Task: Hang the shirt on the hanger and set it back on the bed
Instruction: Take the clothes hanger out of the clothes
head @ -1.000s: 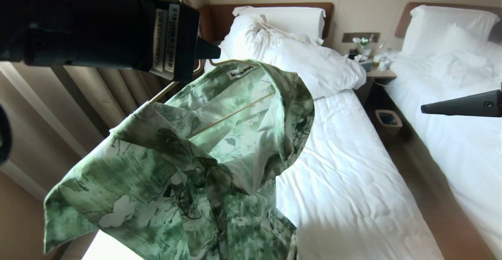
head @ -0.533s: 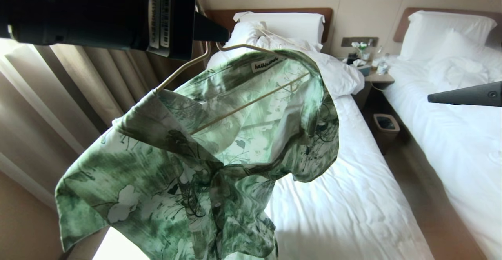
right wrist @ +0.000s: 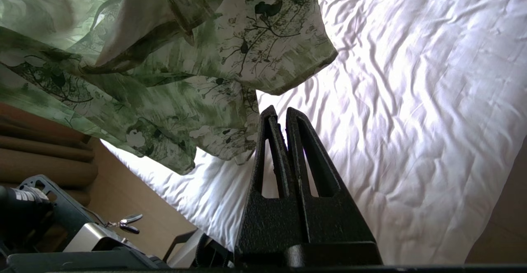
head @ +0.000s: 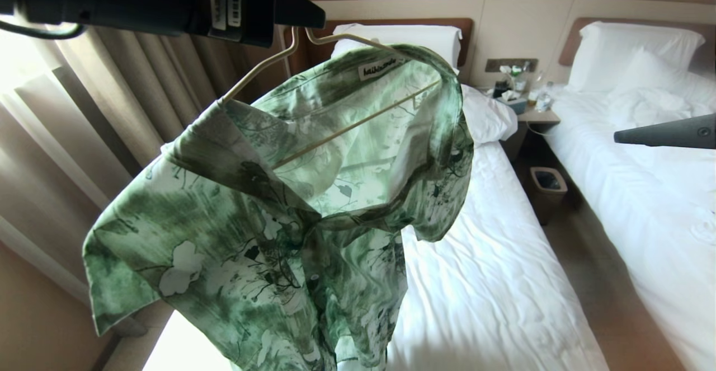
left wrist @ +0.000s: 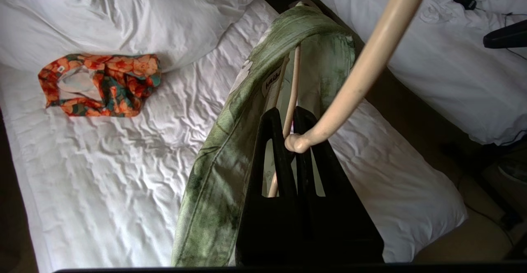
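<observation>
The green flowered shirt (head: pixel 268 220) hangs in the air on the cream wire hanger (head: pixel 257 74), above the near left side of the bed (head: pixel 486 281). Its collar and white label sit over the hanger's top. My left gripper (head: pixel 305 15), high at the upper left, is shut on the hanger's neck just below the hook (left wrist: pixel 366 63). In the left wrist view the gripper (left wrist: pixel 287 114) has the wire between its jaws and the shirt (left wrist: pixel 230 141) draped beside it. My right gripper (head: pixel 621 136) is shut and empty at the right edge, apart from the shirt. In the right wrist view the gripper (right wrist: pixel 278 112) points at the sheet just below the shirt's hem (right wrist: pixel 214 141).
An orange patterned garment (left wrist: pixel 99 83) lies on the bed by the pillows (head: pixel 414 38). A second white bed (head: pixel 643 192) stands to the right, across a floor gap with a waste bin (head: pixel 548 183) and a nightstand (head: pixel 531 113). Curtains (head: pixel 112 113) hang on the left.
The whole view has shifted with the camera. My left gripper has carried the hanger and shirt up and a little towards the headboard. The right gripper stays shut at the right edge.
</observation>
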Robot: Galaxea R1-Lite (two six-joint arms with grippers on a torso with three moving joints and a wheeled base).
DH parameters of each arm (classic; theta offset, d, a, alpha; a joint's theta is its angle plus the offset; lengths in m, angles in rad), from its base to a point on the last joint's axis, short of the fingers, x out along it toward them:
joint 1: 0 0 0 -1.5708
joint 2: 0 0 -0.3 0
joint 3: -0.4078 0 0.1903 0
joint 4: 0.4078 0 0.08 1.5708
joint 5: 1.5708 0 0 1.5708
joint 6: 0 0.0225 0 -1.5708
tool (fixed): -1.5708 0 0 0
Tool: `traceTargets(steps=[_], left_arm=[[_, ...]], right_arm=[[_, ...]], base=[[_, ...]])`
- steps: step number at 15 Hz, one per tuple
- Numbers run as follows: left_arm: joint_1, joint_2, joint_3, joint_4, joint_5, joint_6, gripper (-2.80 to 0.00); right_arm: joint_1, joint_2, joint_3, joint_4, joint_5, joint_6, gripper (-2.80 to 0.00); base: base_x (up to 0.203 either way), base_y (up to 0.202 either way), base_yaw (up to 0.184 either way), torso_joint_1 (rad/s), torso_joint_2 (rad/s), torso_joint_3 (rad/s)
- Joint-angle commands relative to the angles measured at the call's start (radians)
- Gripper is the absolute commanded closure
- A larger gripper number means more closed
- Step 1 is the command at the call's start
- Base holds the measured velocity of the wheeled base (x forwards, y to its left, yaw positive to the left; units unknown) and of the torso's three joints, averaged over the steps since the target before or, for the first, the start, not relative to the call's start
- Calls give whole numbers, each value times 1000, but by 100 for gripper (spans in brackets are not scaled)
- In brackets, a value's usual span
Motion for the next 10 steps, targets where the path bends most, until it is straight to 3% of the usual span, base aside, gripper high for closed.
traceTargets(steps=[1, 7, 10], left_arm=[[11, 20, -29, 4, 3, 0, 0], [40, 37, -36, 2, 1, 37, 0], [38, 39, -36, 2, 1, 37, 0]], right_arm=[[-2, 8, 4, -14, 3, 1, 0], [-52, 59, -33, -57, 2, 13, 0], [-58, 121, -173, -15, 4, 185, 0]], base=[[0, 0, 0, 46, -147, -53], [0, 0, 0, 0, 0, 0], [0, 0, 0, 0, 0, 0]])
